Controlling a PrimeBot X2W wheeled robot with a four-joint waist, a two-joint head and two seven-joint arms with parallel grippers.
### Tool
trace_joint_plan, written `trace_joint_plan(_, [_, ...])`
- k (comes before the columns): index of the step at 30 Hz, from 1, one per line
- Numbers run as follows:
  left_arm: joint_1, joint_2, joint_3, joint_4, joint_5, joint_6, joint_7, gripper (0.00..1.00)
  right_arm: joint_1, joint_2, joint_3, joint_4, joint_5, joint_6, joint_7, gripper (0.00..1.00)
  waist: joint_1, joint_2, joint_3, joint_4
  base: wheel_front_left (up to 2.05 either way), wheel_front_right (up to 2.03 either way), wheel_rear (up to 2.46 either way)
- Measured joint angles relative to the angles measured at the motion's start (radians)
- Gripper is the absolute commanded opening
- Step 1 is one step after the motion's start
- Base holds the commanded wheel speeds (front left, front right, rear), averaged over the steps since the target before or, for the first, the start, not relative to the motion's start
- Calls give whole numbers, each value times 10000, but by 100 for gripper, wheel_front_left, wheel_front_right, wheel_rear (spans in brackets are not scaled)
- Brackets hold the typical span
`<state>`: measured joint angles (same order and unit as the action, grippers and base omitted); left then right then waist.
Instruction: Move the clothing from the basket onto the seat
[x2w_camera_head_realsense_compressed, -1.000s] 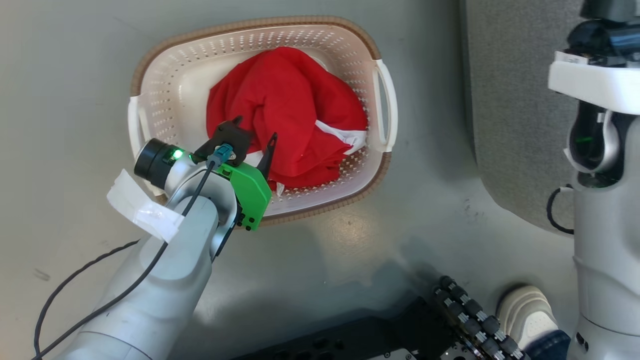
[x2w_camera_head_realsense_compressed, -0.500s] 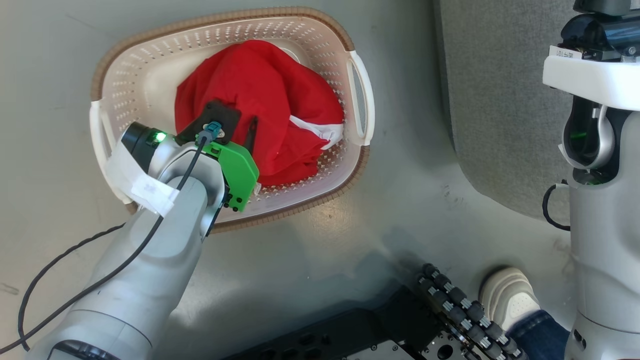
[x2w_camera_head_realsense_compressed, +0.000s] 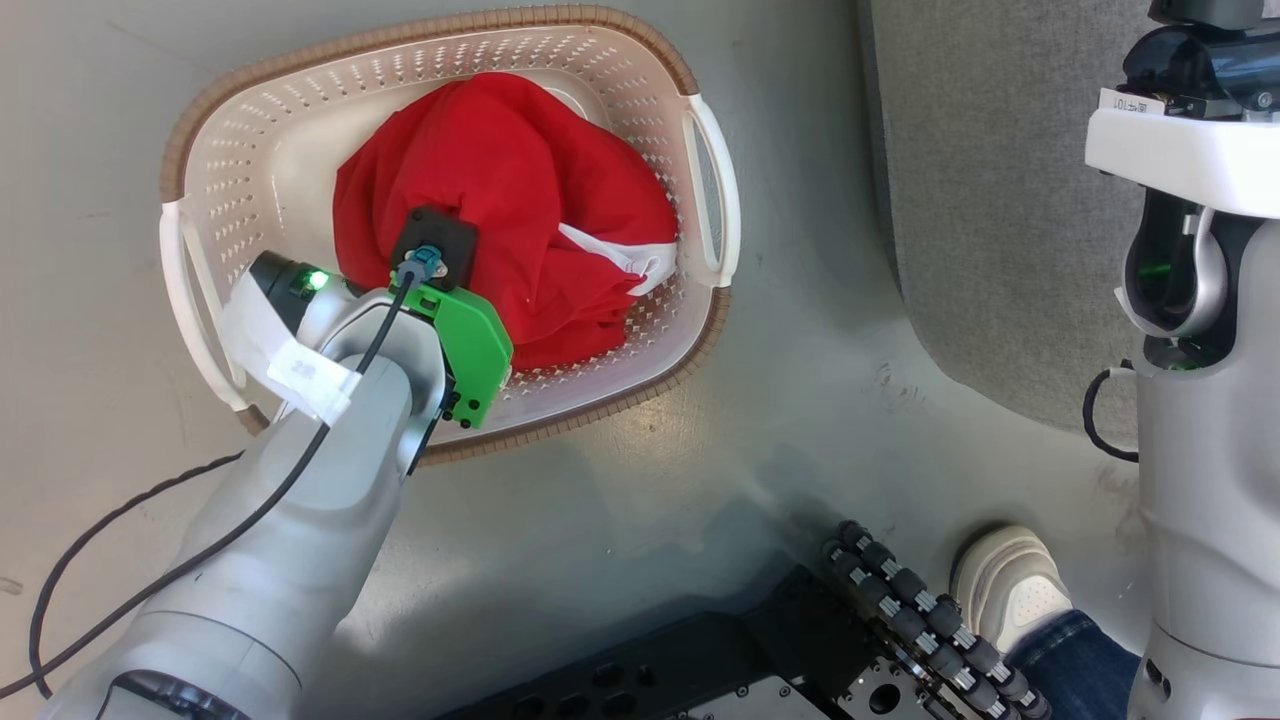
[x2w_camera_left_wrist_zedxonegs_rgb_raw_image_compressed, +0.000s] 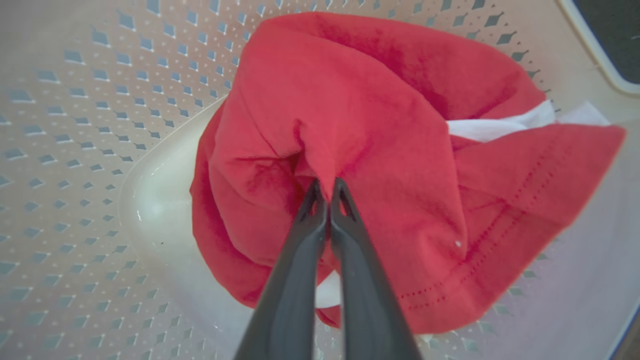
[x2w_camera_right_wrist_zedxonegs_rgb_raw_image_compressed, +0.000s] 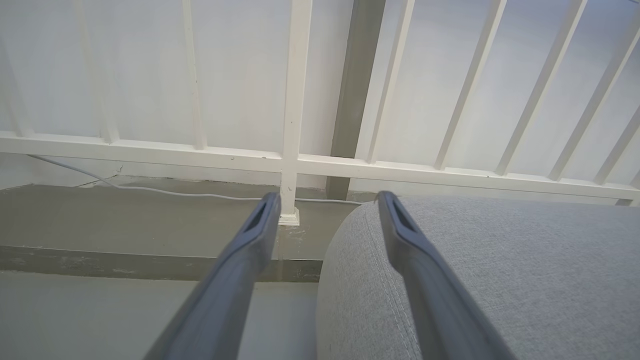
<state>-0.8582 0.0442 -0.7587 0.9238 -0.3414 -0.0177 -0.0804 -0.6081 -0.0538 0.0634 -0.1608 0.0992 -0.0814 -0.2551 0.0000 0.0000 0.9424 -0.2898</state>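
The red clothing (x2w_camera_head_realsense_compressed: 520, 180) lies bunched in the cream basket (x2w_camera_head_realsense_compressed: 600, 398) on the floor, a white stripe showing at its right side. In the left wrist view my left gripper (x2w_camera_left_wrist_zedxonegs_rgb_raw_image_compressed: 325, 187) is shut on a raised fold of the clothing (x2w_camera_left_wrist_zedxonegs_rgb_raw_image_compressed: 380, 150), down inside the perforated basket wall (x2w_camera_left_wrist_zedxonegs_rgb_raw_image_compressed: 75, 125). From the head, the left wrist (x2w_camera_head_realsense_compressed: 440, 300) hangs over the basket's near half and covers the fingers. The grey seat (x2w_camera_head_realsense_compressed: 980, 200) stands right of the basket. My right gripper (x2w_camera_right_wrist_zedxonegs_rgb_raw_image_compressed: 325, 197) is open and holds nothing, above the seat's rounded edge (x2w_camera_right_wrist_zedxonegs_rgb_raw_image_compressed: 500, 275).
A person's pale shoe (x2w_camera_head_realsense_compressed: 1010, 590) stands on the grey floor at the lower right, beside my black base (x2w_camera_head_realsense_compressed: 700, 670). My right arm (x2w_camera_head_realsense_compressed: 1200, 400) rises along the right edge. A white railing (x2w_camera_right_wrist_zedxonegs_rgb_raw_image_compressed: 295, 100) and a thin cable (x2w_camera_right_wrist_zedxonegs_rgb_raw_image_compressed: 150, 190) lie beyond the seat.
My left gripper has sunk into the basket and its fingers, spread a second ago, have closed on the red clothing. The head camera has shifted, so the basket sits further left.
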Motion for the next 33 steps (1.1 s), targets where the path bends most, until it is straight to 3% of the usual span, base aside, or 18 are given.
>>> trace_joint_plan(16, [-248, 6, -863, -688, -249, -502, -1126, 0, 2, 23, -355, 376, 58, -100, 0, 100, 0, 0, -476, 302, 0, 0, 0])
trace_joint_plan(33, [-547, -4, -1386, -1647, -123, -625, -1680, 0, 1029, -182, -947, 1279, -6, 42, 0, 100, 0, 0, -2398, 1160, 0, 0, 0])
